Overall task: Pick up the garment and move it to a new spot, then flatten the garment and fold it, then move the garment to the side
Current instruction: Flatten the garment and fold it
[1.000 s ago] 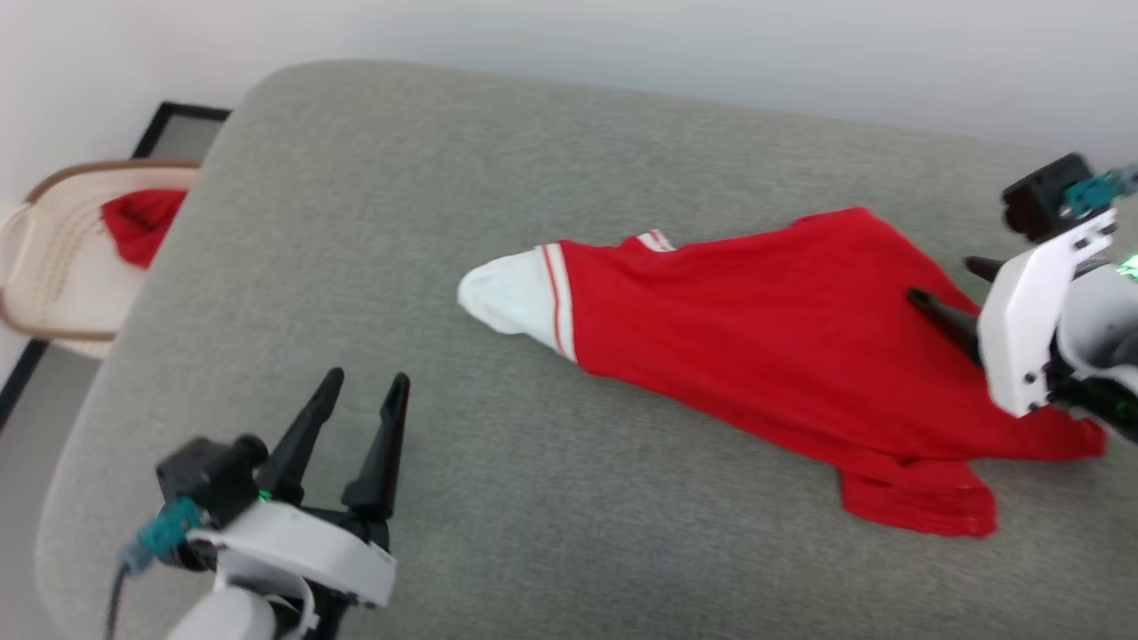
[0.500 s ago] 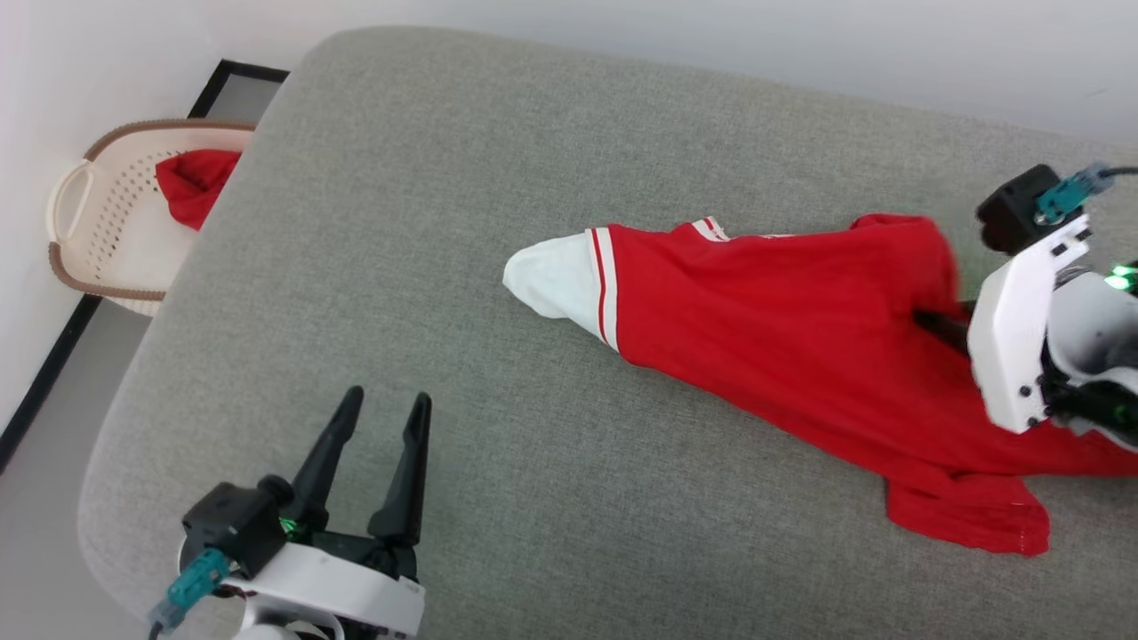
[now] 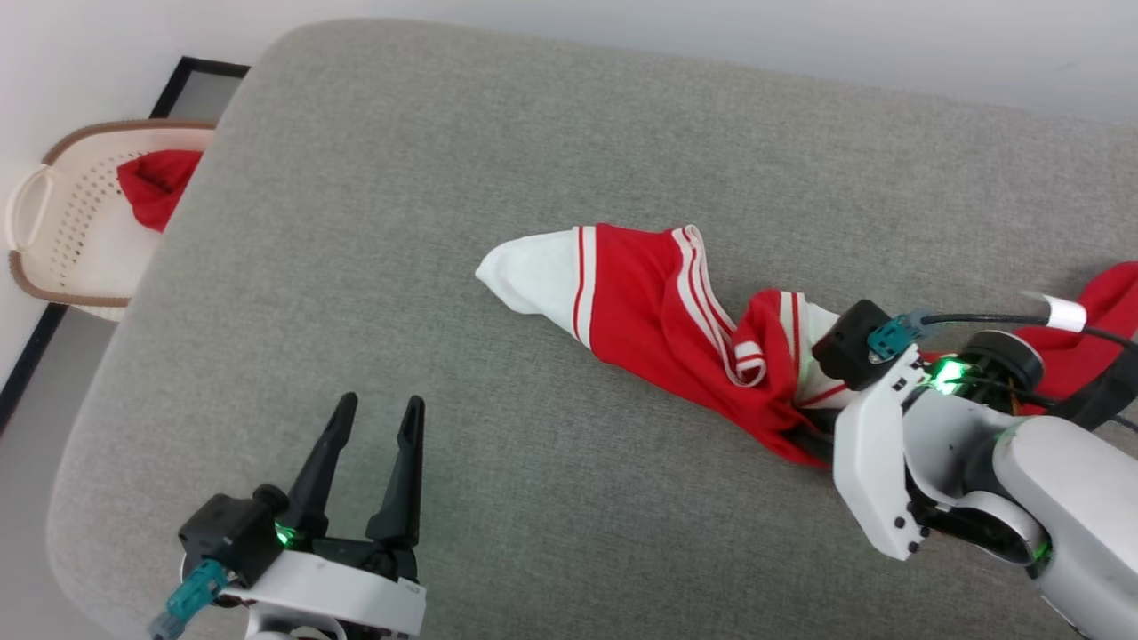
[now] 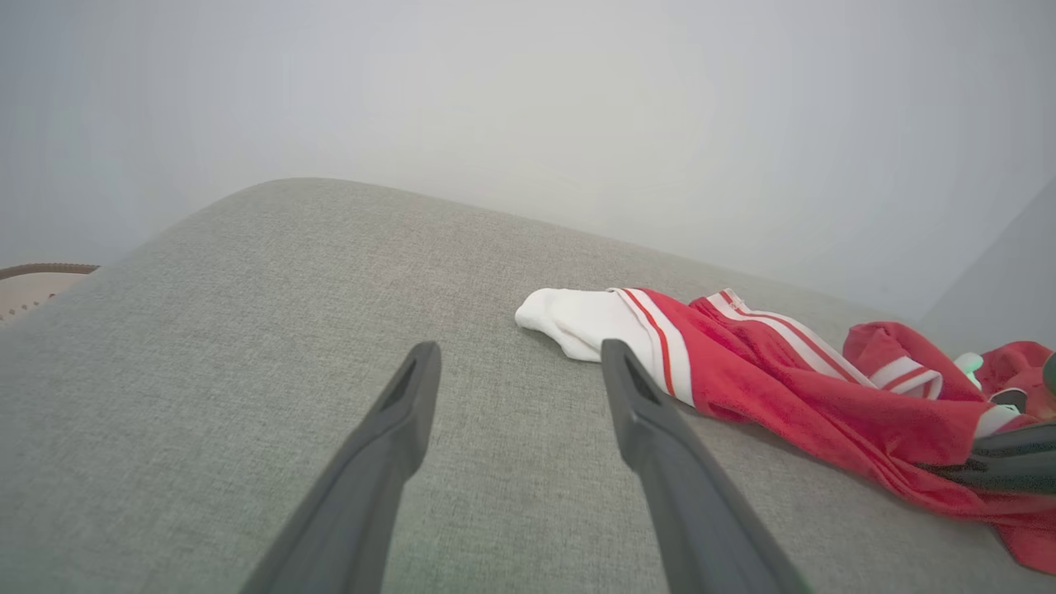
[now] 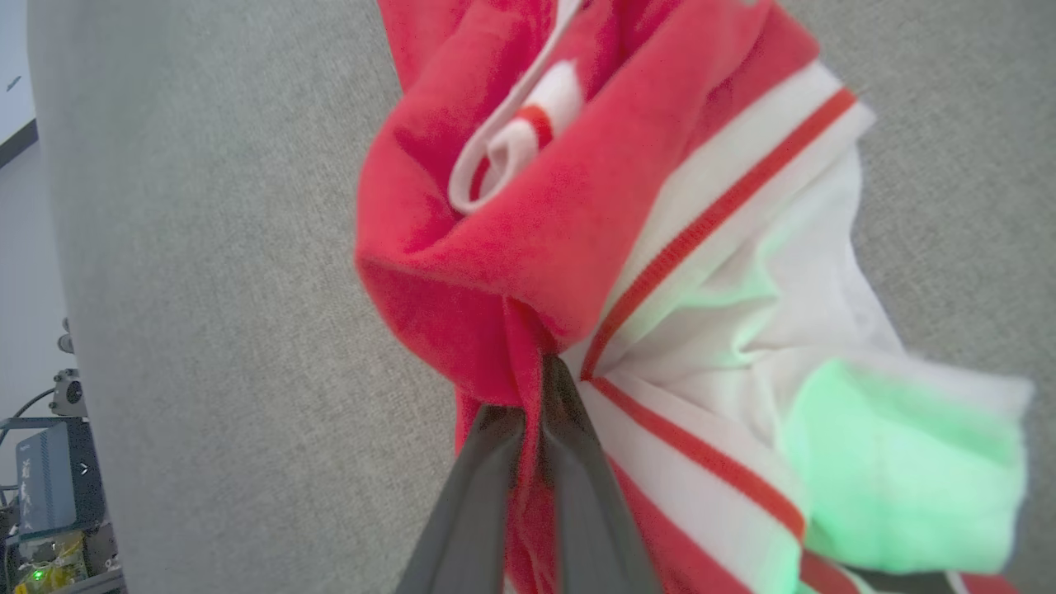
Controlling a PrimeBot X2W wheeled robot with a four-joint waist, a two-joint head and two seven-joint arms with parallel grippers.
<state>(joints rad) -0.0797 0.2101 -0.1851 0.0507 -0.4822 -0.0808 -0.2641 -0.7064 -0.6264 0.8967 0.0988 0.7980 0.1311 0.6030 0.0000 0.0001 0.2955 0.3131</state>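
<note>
1. The broad grey woven cushion surface (image 3: 444,178) carries all the work.
2. The garment (image 3: 640,302), a red jersey T-shirt with white sleeves and red-and-white stripe trim, lies bunched on the right half of this surface. One white sleeve points toward the middle of the surface. I judge that the bunching comes from a pull at one end.
3. A cream perforated plastic basket (image 3: 84,258) with a brown rim stands beyond the surface's far left corner. It holds a plain red cloth lump (image 3: 156,187), which is not part of the task.
4. The right gripper (image 5: 540,388) is pinched closed on a red fold beside the striped trim, probably to rearrange the garment where it lies.
5. The left gripper (image 3: 380,404) hovers over the surface's near left part, spread wide and empty, likely kept free for the flattening.
</note>
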